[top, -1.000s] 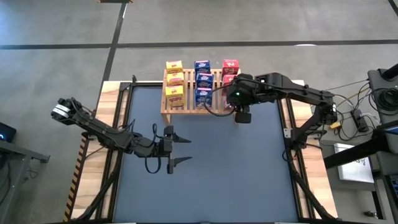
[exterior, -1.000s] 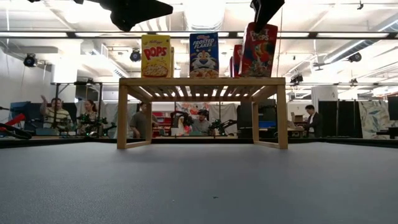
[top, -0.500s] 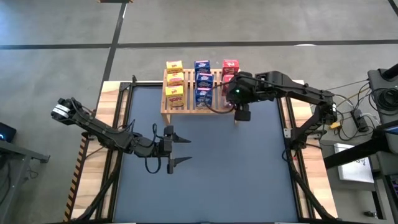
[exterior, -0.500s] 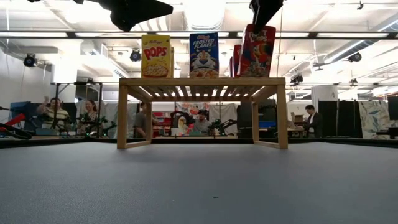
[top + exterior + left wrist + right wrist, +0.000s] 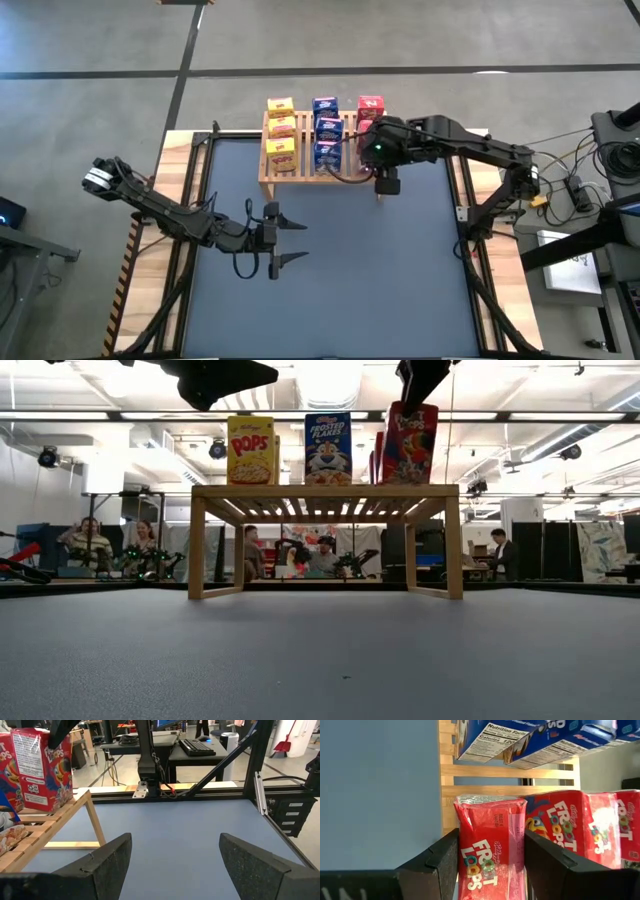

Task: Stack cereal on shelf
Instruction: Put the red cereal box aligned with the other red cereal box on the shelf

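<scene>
Since a moment ago the right gripper (image 5: 490,865) has edged shelfward, its fingers (image 5: 432,862) clasping the small red cardboard cereal box (image 5: 490,845) between them, long axis upright, seemingly just touching the slatted wooden rack (image 5: 325,491), left gripper (image 5: 287,238) open, farther away.

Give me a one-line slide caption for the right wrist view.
Right gripper clasping a red Froot Loops box at the wooden rack, beside two more red boxes and the blue boxes.
</scene>
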Robot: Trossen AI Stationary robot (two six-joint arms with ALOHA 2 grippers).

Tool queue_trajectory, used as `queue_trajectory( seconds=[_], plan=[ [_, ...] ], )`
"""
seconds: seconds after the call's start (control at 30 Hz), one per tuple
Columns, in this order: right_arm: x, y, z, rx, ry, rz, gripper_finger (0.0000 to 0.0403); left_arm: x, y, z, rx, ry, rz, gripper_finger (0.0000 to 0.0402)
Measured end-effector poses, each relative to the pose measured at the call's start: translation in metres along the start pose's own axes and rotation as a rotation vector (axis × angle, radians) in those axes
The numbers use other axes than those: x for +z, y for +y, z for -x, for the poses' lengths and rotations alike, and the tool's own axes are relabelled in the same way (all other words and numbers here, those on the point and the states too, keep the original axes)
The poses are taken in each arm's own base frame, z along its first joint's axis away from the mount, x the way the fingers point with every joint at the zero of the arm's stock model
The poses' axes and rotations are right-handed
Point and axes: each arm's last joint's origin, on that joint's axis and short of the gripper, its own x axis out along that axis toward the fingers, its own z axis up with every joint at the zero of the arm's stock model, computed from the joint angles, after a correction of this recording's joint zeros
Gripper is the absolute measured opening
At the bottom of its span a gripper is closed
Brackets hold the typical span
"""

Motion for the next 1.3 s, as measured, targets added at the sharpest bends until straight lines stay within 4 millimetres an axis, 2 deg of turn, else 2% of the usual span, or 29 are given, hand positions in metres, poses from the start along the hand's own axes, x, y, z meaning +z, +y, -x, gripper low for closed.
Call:
queue_trajectory(
  seconds=[0.37,0.77,1.3],
  plan=[
    [0.003,-0.005,-0.016,0.003,0.050,0.014,0.0185,0.000,0.000,0.000,0.000,0.004,0.000,0.0283],
    [0.002,-0.008,-0.005,0.025,0.005,0.002,0.0185,-0.001,0.000,0.000,0.000,0.007,-0.001,0.0283],
    [0.001,-0.009,-0.004,0.042,0.002,-0.015,0.0185,-0.003,-0.001,-0.002,-0.001,0.013,0.000,0.0283]
  ],
)
